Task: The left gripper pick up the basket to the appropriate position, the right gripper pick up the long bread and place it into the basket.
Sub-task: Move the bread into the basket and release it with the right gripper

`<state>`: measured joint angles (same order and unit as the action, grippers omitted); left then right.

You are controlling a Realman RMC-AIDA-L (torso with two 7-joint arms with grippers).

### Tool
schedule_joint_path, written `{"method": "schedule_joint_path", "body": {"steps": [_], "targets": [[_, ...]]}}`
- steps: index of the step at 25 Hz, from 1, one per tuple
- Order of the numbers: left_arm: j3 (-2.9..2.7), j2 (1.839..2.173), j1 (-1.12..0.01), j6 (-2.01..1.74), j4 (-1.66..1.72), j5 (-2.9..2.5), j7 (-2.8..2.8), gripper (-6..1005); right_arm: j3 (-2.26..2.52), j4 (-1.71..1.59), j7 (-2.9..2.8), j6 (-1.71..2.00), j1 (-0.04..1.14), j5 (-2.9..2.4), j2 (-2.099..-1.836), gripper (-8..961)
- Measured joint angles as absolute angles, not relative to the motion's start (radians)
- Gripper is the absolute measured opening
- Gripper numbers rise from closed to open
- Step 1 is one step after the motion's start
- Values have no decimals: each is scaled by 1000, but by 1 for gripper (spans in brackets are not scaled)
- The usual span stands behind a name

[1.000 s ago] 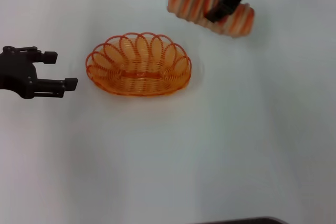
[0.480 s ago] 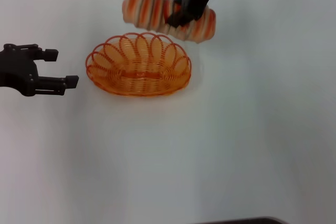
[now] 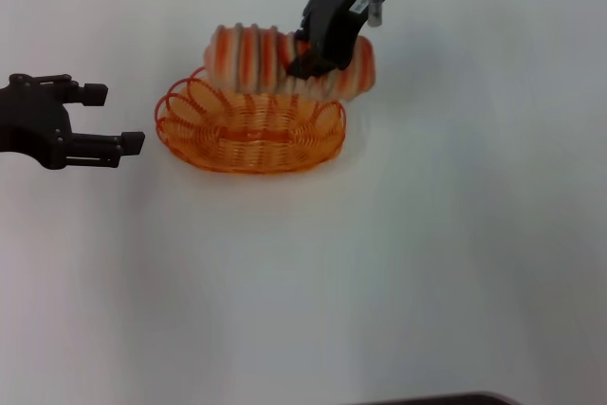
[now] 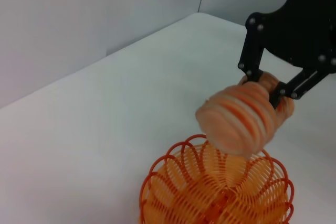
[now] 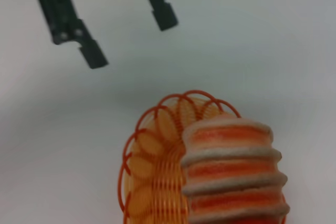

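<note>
Bread [image 3: 256,56] clamped in right end effector [image 3: 308,56], above basket [image 3: 248,135].

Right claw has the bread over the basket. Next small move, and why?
Probably lower it a little, then release. The right claw grips the striped tan loaf above the far rim of the orange wire basket, not yet resting inside. The left claw sits open, apart from the basket.

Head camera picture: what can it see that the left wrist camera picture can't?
Only the head view shows the open black left gripper beside the oval orange wire basket, and the basket's whole rim. Only the left wrist view shows the grey walls behind the table. Both show the black right gripper clamped on the striped tan long bread above the basket.
</note>
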<state>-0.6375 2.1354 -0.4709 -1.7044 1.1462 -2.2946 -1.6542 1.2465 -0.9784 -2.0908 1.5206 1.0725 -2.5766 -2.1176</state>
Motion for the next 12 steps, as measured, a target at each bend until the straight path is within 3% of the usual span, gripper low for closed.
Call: {"method": "schedule_joint_path", "body": {"steps": [12], "targets": [[-639, 2135, -474, -1694, 1145, -2295, -1655, 867, 1316, -969, -2064, 1470, 1075, -2511, -2118, 288]]}}
